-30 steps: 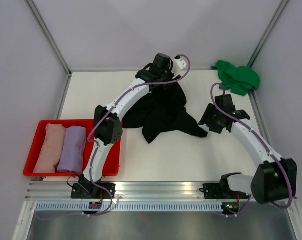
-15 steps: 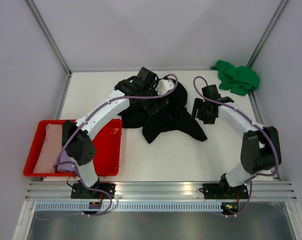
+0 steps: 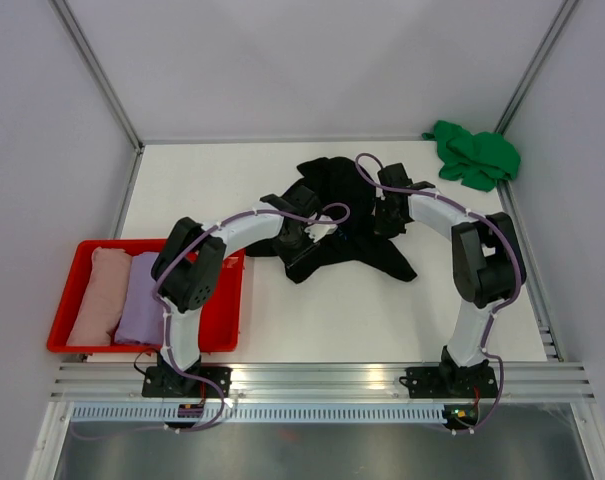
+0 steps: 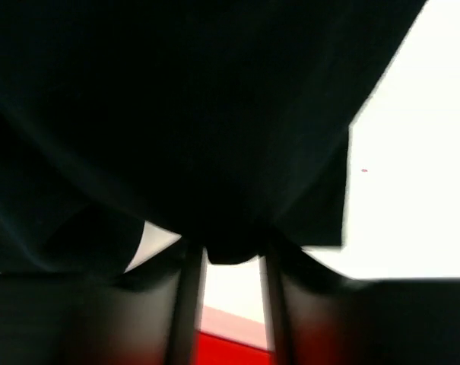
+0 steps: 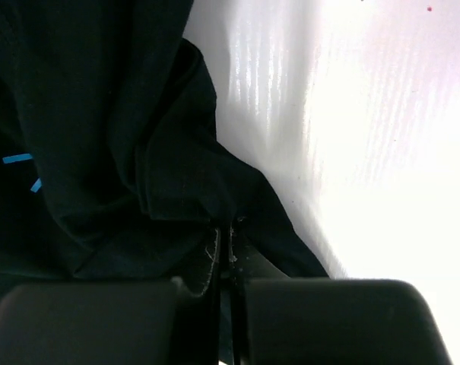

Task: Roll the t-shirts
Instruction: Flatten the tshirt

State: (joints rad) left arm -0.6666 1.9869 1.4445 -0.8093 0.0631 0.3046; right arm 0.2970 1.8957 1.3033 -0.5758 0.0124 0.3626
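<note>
The black t-shirt (image 3: 357,245) lies crumpled mid-table. My left gripper (image 3: 304,240) sits low at its near left edge. In the left wrist view its fingers (image 4: 188,304) stand apart, a fold of the black t-shirt (image 4: 176,114) draped over the tips of the left gripper (image 4: 230,255). My right gripper (image 3: 387,215) is at the shirt's right side. Seen from the right wrist, that gripper (image 5: 223,228) is shut, pinching a fold of the black t-shirt (image 5: 85,114). The green t-shirt (image 3: 474,155) lies bunched in the far right corner. The pink t-shirt (image 3: 97,295) and lavender t-shirt (image 3: 142,300) lie rolled in the tray.
The red tray (image 3: 227,310) stands at the near left, close to my left arm's elbow. Enclosure walls and metal posts border the white table (image 3: 312,310) on three sides. A metal rail runs along the near edge.
Both arms came in onto the black t-shirt: the left swung from the far side to its near left edge, and the right moved in from the right and shut on it.
</note>
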